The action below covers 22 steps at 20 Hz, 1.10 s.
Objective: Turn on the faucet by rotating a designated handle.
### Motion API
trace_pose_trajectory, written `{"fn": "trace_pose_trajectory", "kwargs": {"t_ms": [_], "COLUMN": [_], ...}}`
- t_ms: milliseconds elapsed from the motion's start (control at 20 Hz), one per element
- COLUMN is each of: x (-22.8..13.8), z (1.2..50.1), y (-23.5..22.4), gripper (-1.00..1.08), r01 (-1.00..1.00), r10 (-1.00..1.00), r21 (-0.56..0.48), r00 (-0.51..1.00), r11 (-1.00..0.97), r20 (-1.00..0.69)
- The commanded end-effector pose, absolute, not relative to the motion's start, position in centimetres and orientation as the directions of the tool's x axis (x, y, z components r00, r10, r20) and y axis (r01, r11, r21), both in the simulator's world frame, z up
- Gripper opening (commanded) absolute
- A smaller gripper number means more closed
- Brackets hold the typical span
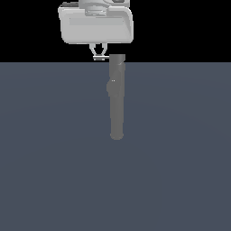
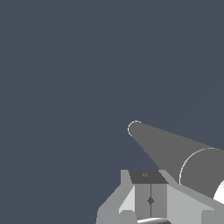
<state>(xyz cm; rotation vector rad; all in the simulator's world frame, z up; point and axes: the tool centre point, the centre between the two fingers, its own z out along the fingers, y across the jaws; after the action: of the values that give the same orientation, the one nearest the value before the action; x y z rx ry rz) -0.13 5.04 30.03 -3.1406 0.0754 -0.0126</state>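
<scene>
The faucet is a long matte grey cylinder standing upright on the dark floor, rounded end at the bottom and squarer cap at the top. A short pale handle juts from the cap toward the exterior view's left. My white gripper hangs directly over that rod. Its two thin fingers are drawn together, and their tips are at the rod or just above it; I cannot tell whether they touch. In the wrist view the faucet runs off beside my shut gripper, and I cannot pick out the handle there.
Flat dark blue-grey floor spreads all around the faucet. A small bulge sits on the faucet's side facing the exterior view's left. Black background lies beyond the floor's far edge.
</scene>
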Motion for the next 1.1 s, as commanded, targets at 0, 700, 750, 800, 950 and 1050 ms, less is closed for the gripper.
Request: {"fn": "trace_pose_trajectory", "kwargs": {"t_ms": [0,700,750,800,950,1050], "x": [-0.1,-4.7,-5.0,-5.4,-4.6,-5.1], "z": [30.1,30.1,30.0,30.1,30.0,30.0], "y": [5.0,3.7,3.6,3.5,3.1,2.3], "gripper": [-1.0,-1.0,-1.0,-1.0,-1.0,-1.0], "r01": [-0.048,-0.044,-0.044,-0.044,-0.044,-0.044], "r10": [-0.048,-0.044,-0.044,-0.044,-0.044,-0.044], "r21": [0.0,0.0,0.0,0.0,-0.001,-0.001], "r00": [0.999,0.999,0.999,0.999,0.999,0.999], "r11": [-0.999,-0.999,-0.999,-0.999,-0.999,-0.999], "r20": [0.008,0.002,0.001,0.001,0.012,0.009]}}
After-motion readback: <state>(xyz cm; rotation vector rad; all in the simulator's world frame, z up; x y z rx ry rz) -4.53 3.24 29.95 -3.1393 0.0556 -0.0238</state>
